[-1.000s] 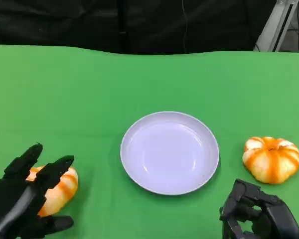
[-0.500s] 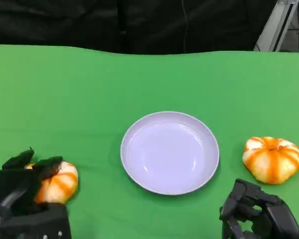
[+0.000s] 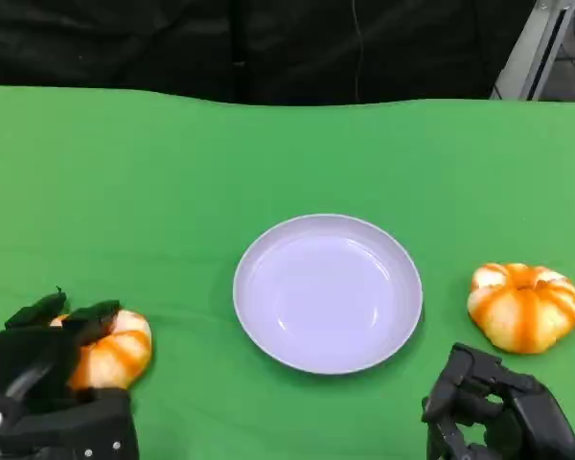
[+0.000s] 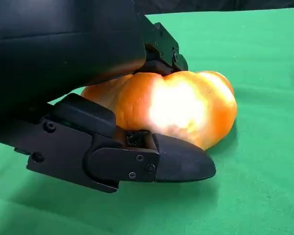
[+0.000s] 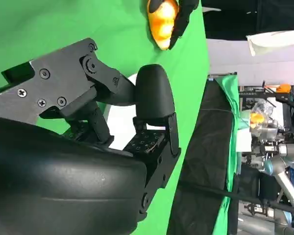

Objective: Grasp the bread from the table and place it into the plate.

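Note:
An orange-and-white striped bread roll (image 3: 123,349) lies on the green table at the near left. My left hand (image 3: 46,381) is around it, fingers still open. In the left wrist view the bread (image 4: 186,105) sits on the cloth between the fingers above and the thumb (image 4: 179,165) low in front. The white plate (image 3: 328,223) stands empty in the middle of the table. A second striped bread roll (image 3: 522,307) lies to the right of the plate. My right hand (image 3: 494,412) hovers at the near right, fingers curled in around nothing.
The green cloth (image 3: 172,172) covers the whole table up to a dark backdrop at the far edge. A metal stand leg (image 3: 537,43) rises at the back right. In the right wrist view, lab equipment (image 5: 269,127) stands beyond the table edge.
My left hand's fingers, spread above the left bread a second ago, have come down around it, still open. The right hand, plate and right bread have not moved.

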`<action>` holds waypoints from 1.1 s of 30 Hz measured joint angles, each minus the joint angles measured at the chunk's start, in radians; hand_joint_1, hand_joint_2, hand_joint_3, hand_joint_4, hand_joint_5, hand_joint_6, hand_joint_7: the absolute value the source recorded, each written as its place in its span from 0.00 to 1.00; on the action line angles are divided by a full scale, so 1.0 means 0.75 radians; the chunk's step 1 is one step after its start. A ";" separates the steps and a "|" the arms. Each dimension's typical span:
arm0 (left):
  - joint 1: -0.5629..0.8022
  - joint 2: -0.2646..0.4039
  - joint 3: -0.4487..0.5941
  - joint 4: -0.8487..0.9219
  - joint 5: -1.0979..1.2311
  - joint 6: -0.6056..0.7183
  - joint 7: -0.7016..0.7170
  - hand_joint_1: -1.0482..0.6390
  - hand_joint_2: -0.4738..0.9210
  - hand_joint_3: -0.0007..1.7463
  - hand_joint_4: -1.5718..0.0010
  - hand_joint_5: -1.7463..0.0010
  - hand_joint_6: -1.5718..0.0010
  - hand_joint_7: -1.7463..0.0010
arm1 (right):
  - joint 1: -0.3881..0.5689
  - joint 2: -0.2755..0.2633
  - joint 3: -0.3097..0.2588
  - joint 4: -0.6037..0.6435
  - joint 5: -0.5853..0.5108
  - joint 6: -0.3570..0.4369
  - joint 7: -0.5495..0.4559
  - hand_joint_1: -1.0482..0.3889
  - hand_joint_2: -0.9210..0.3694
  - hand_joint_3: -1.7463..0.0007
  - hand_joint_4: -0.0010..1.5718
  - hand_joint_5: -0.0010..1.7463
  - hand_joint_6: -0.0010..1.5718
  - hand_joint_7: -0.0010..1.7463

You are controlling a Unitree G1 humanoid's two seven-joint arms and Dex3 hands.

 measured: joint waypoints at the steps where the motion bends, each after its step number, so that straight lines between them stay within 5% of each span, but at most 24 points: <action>1: 0.000 0.001 -0.003 0.000 -0.003 0.000 0.003 0.13 1.00 0.17 0.89 0.98 0.75 0.99 | 0.000 0.000 0.000 0.000 0.000 0.000 0.000 0.65 0.18 0.44 0.49 1.00 0.47 0.87; 3: 0.000 0.002 -0.006 0.001 -0.014 -0.003 0.003 0.15 1.00 0.16 0.88 0.98 0.75 0.99 | 0.000 0.000 0.000 0.000 0.000 0.000 0.000 0.65 0.18 0.44 0.49 1.00 0.47 0.87; 4: 0.000 0.003 -0.007 0.001 -0.018 -0.006 0.003 0.28 1.00 0.17 0.73 0.95 0.69 0.98 | 0.000 0.000 0.000 0.000 0.000 0.000 0.000 0.64 0.18 0.44 0.49 1.00 0.47 0.87; 6: 0.001 0.004 -0.008 -0.002 -0.039 -0.007 0.002 0.35 1.00 0.17 0.65 0.94 0.65 0.98 | 0.000 0.000 0.000 0.000 0.000 0.000 0.000 0.64 0.18 0.43 0.49 1.00 0.47 0.87; 13: 0.001 0.005 -0.008 -0.015 -0.059 -0.001 -0.001 0.37 1.00 0.17 0.61 0.95 0.64 0.98 | 0.000 0.000 0.000 0.000 0.000 0.000 -0.002 0.64 0.18 0.43 0.49 1.00 0.47 0.87; 14: 0.001 0.005 -0.009 -0.015 -0.059 0.000 -0.001 0.49 1.00 0.15 0.61 0.41 0.63 0.44 | 0.000 0.000 0.000 0.000 0.000 0.000 -0.002 0.64 0.18 0.43 0.49 1.00 0.47 0.87; 16: 0.011 -0.002 0.007 -0.019 -0.086 -0.021 0.055 0.55 1.00 0.14 0.62 0.09 0.67 0.09 | -0.001 0.000 0.000 0.000 0.000 0.000 -0.002 0.64 0.18 0.44 0.50 1.00 0.47 0.87; 17: 0.020 -0.011 0.021 -0.025 -0.101 -0.038 0.097 0.56 1.00 0.15 0.62 0.04 0.68 0.05 | -0.001 0.000 0.000 0.000 0.000 -0.001 -0.002 0.64 0.18 0.44 0.50 1.00 0.47 0.87; 33: 0.083 -0.037 0.104 -0.276 -0.120 0.073 0.195 0.59 1.00 0.14 0.62 0.00 0.70 0.00 | -0.005 0.000 -0.002 0.000 0.001 -0.002 0.001 0.64 0.19 0.44 0.50 1.00 0.48 0.86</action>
